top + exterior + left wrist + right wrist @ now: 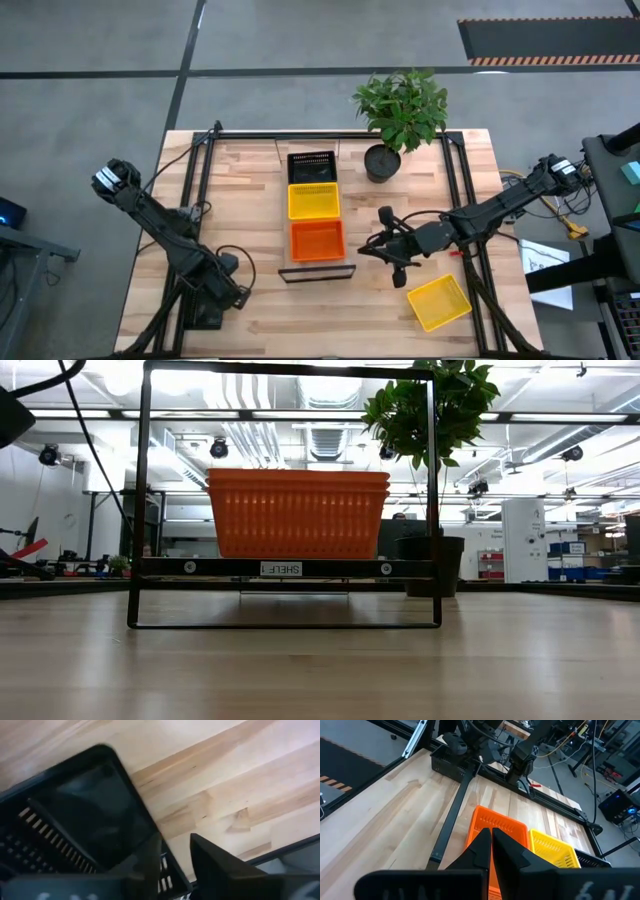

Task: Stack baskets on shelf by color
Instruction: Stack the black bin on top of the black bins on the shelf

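The shelf (316, 270) lies mid-table, running from far to near. On it stand a black basket (311, 167) at the far end, a yellow basket (313, 201) in the middle and a red-orange basket (317, 241) at the near end, which also shows in the low view (298, 515). A second yellow basket (438, 302) rests flat on the table at the near right. My right gripper (372, 246) hovers just right of the red-orange basket, shut and empty (491, 842). My left gripper (175, 870) is at the near left, on another black basket (75, 825). My left gripper has the black basket's side wall (167, 872) between its two fingers, one finger inside the basket and one outside. The fingers come from above. The basket's floor looks level with the tabletop; I cannot tell whether it is lifted.
A potted plant (400, 115) stands at the far right of the shelf. Black frame rails (460, 190) run along the table's left and right sides. Bare wood lies between the shelf and the left arm (170, 240).
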